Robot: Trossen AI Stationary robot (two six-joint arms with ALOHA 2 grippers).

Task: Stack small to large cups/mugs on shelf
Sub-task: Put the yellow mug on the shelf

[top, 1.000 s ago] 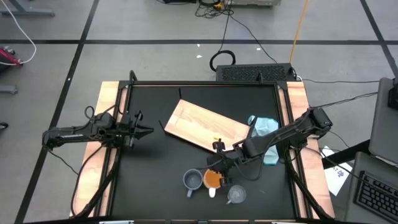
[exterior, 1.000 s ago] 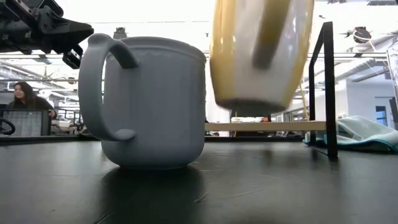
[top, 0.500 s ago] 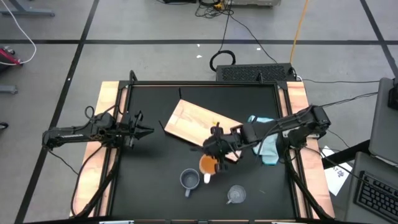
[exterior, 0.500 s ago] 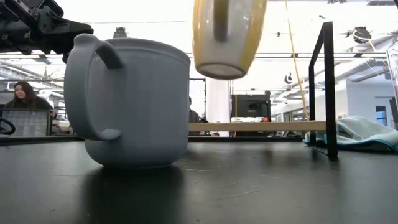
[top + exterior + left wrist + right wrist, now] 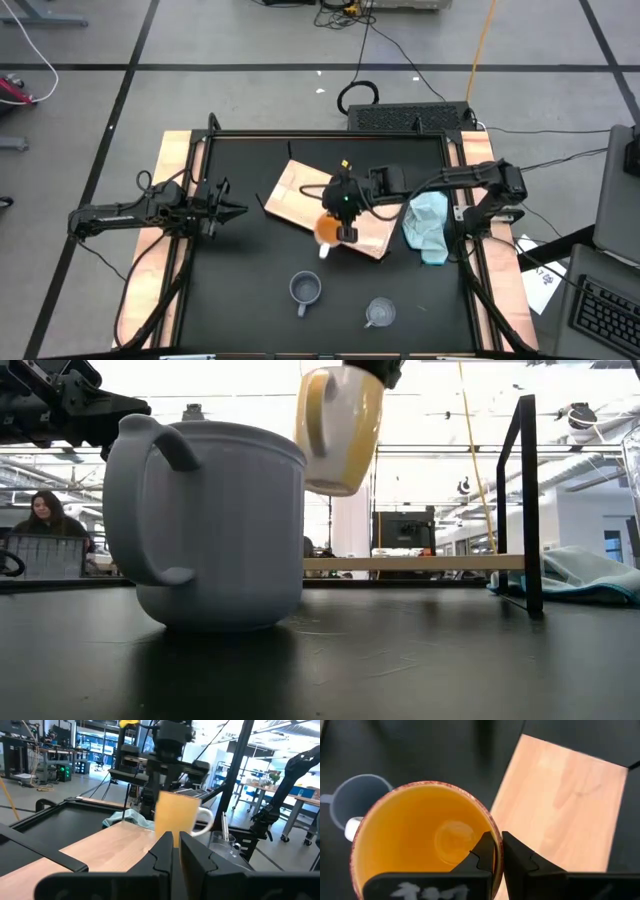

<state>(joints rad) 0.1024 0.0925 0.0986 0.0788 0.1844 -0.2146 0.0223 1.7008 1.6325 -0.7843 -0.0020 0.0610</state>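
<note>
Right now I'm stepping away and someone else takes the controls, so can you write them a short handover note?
Right tool: shut on the orange mug's rim, holding it in the air at the near edge of the shelf.
Left tool: waiting at the table's left side, holding nothing.
Grey-blue mug and clear glass cup: on the black tabletop near the front edge, apart from each other.
Done: orange mug picked up.
Left: set it on the shelf, then bring and stack the other two.

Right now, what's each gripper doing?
Left gripper: shut, empty, parked at the table's left edge.
Right gripper: shut on the orange mug, held over the shelf.
</note>
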